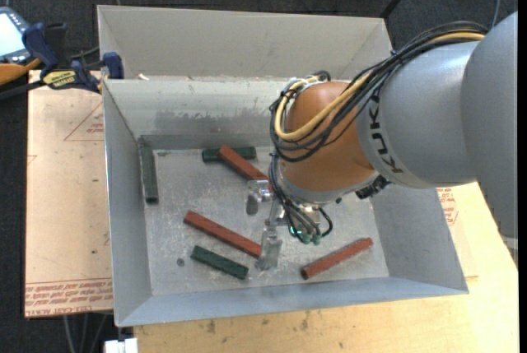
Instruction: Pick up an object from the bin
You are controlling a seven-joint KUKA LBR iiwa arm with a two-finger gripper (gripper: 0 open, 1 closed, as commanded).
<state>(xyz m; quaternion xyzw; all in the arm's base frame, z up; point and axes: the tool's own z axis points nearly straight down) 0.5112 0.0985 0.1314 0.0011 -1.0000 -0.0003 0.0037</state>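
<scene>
Against the left wall of the bin [123, 203] a grey-green bar [148, 172] lies lengthwise on the floor, running from the back corner toward the front, well apart from everything else. Further right, near the front wall, a short dark green stick [219, 262] lies slanted, its right end lower in the view than its left. Just behind it and roughly parallel to it is the long red stick [218, 233], which slopes from upper left to lower right across the middle of the floor; the two are close but a strip of bare floor shows between them. At the back of the floor a second dark green stick [212, 154] lies nearly level, and a shorter red stick [244, 164] lies across its right end and slants down to the right until the robot's wrist hides it. The gripper [268, 253] is down low over the front middle of the floor, its metal tip right at the right-hand end of the long red stick; whether it touches that end cannot be told, nor whether the gripper is spread or closed, since from here it reads as one narrow metal shape. Above it sits the rounded orange cover [325, 137] of the wrist, with yellow and black cables [288, 109] looped over it. To the right of the gripper another red stick [336, 257] lies by itself near the front right corner, tilted up toward the right. The thick grey arm [445, 113] comes in over the bin's right rim.
</scene>
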